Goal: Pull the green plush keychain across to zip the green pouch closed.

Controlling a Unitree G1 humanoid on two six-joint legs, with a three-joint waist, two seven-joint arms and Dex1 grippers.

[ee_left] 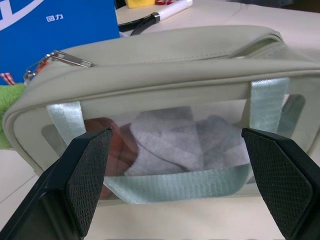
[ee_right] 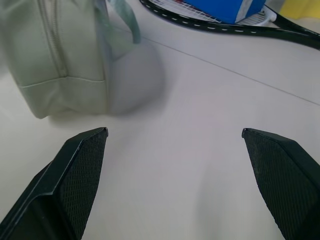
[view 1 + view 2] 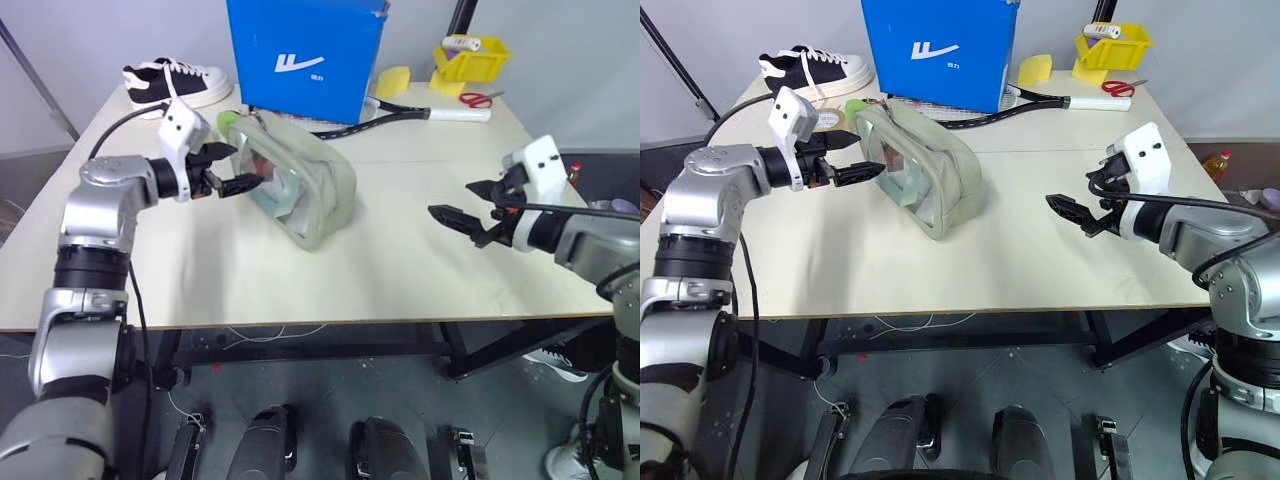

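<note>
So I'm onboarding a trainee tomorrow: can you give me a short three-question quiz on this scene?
1. True or false: the left gripper is shut on the green pouch.
2. What stands directly behind the pouch? A) blue box B) yellow bin C) sneaker
3. Fill in: the green plush keychain sits at the pouch's ___ end, far or near.

Key: 1 false, both the left gripper and the right gripper are open; 2 A; 3 far.

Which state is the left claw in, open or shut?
Open. The left claw has its two black fingers spread wide apart, facing the clear window of the pale sage-green fabric pouch.
</note>
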